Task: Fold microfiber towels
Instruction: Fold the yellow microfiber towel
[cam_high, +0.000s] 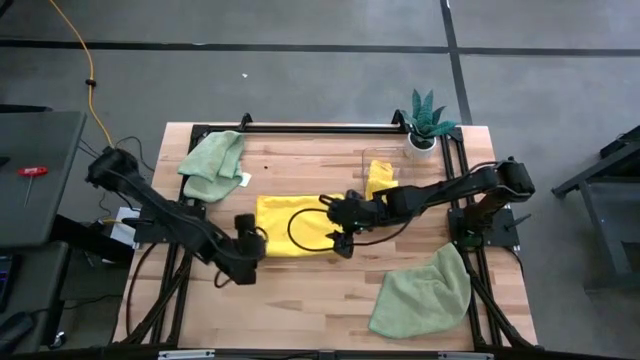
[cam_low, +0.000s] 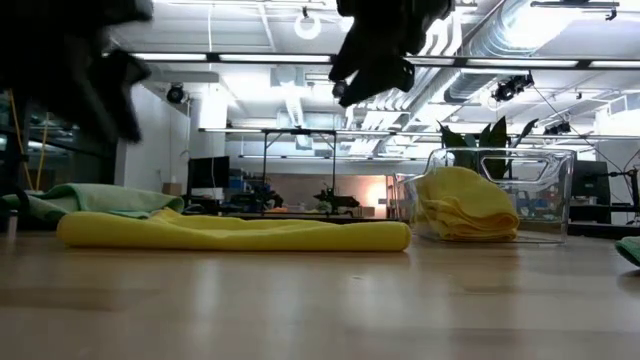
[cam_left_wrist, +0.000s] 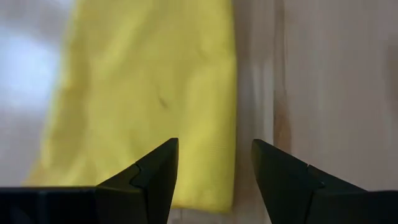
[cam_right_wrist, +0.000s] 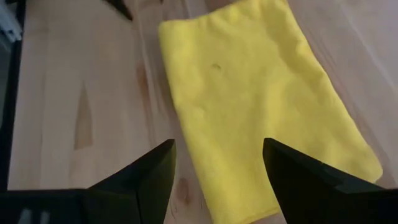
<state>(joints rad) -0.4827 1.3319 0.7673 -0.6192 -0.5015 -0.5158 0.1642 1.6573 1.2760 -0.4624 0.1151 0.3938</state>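
Observation:
A folded yellow microfiber towel (cam_high: 285, 228) lies flat on the wooden table's middle, seen also in the low view (cam_low: 235, 233). My left gripper (cam_high: 250, 240) hovers open above the towel's left end, and its wrist view shows the yellow towel (cam_left_wrist: 149, 93) beyond the open fingers (cam_left_wrist: 155, 180). My right gripper (cam_high: 338, 225) hovers open above the towel's right end (cam_right_wrist: 261, 93). Both grippers hang clear above the towel in the low view. A pale green towel (cam_high: 213, 160) lies crumpled at the far left. Another green towel (cam_high: 425, 290) lies at the near right.
A clear bin (cam_low: 500, 195) at the far right holds folded yellow towels (cam_low: 465, 205). A small potted plant (cam_high: 428, 120) stands at the far right corner. A black frame rail (cam_high: 320, 128) runs along the far edge. Bare wood lies near the front edge (cam_high: 300, 300).

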